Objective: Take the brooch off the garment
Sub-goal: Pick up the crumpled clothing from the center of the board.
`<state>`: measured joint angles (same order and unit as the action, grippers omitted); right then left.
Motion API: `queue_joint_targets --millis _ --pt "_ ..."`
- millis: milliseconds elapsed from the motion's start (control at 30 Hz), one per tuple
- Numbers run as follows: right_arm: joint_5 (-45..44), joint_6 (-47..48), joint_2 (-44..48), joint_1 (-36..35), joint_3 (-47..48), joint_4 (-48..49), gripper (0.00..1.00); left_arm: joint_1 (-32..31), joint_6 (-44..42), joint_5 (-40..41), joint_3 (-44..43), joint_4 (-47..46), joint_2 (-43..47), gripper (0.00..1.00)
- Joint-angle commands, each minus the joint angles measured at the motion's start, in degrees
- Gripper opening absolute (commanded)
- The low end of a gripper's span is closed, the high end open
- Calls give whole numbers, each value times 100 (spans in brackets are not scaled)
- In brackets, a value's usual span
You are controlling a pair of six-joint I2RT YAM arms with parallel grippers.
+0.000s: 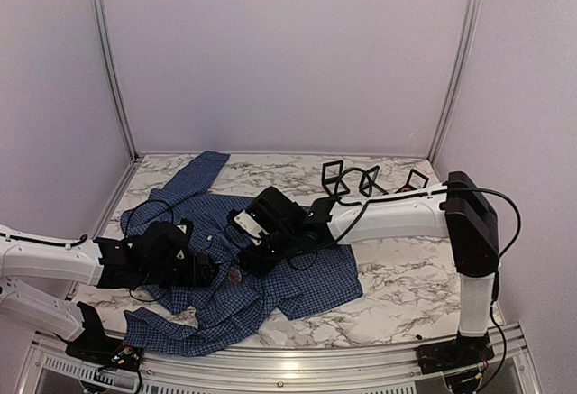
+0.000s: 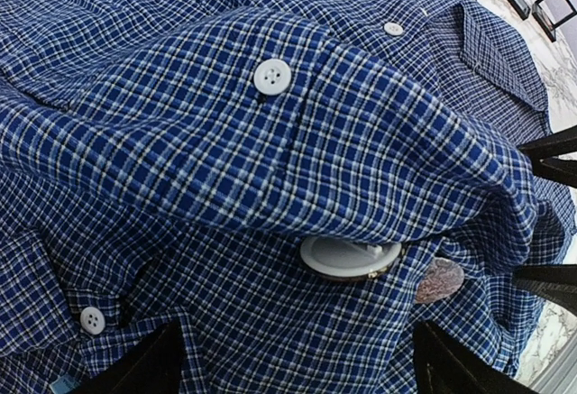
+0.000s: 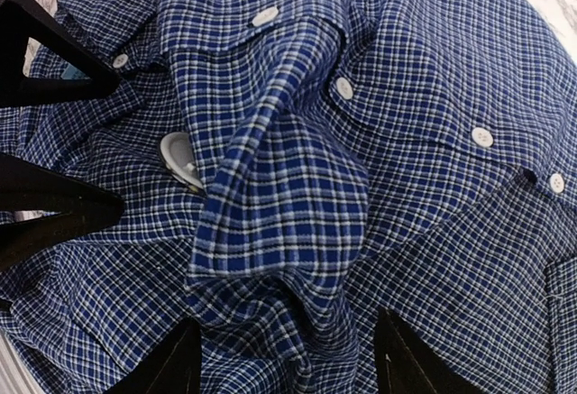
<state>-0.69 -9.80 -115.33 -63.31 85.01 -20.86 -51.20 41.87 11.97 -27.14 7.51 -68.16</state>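
The garment (image 1: 270, 286), a dark blue checked shirt, lies crumpled on the marble table (image 1: 406, 277). The brooch (image 1: 235, 276) is a small reddish-brown spot on it between my two grippers. In the left wrist view the brooch (image 2: 440, 279) peeks out beside a white round disc (image 2: 350, 257) tucked under a raised fold. My left gripper (image 2: 293, 371) stands open over flat cloth, just short of the disc. My right gripper (image 3: 288, 367) is open, with a bunched ridge of the garment (image 3: 279, 196) standing between its fingers; the white disc (image 3: 180, 160) shows to the left.
Three small black square frame boxes (image 1: 338, 178) (image 1: 370, 180) (image 1: 415, 179) stand at the back right. Pale buttons (image 2: 271, 77) run along the shirt. The left gripper's fingers (image 3: 54, 205) reach into the right wrist view from the left.
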Motion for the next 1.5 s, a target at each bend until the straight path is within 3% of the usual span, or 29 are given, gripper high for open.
queue_joint_targets --millis 0,233,367,433,567,700,900,1067,1267,1467 --pt "-282 -51 -251 -42 343 -261 62 -35 -172 -177 -100 -54 -157 91" --pt "-174 -126 -406 -50 444 -193 59 -239 -255 -210 -279 236 -172 91" --pt "-23 -207 -477 -54 520 -125 50 -413 -309 -70 -430 458 -297 91" --pt "1 -263 -471 -50 544 -75 44 -478 -317 70 -504 576 -422 90" --pt "213 -343 -466 -51 610 -54 18 -545 -299 305 -680 775 -687 85" --pt "355 -408 -415 -26 590 -23 0 -567 -211 556 -766 930 -781 74" --pt "621 -536 -191 98 429 157 0 -543 -290 961 -903 1077 -813 52" --pt "873 -624 22 218 315 325 0 -348 -493 805 -1098 863 -1038 27" --pt "1039 -775 186 318 245 434 0 -304 -541 433 -1387 836 -873 29" --pt "1376 -887 331 284 190 582 0 -358 -38 -122 -1387 1022 -415 29"
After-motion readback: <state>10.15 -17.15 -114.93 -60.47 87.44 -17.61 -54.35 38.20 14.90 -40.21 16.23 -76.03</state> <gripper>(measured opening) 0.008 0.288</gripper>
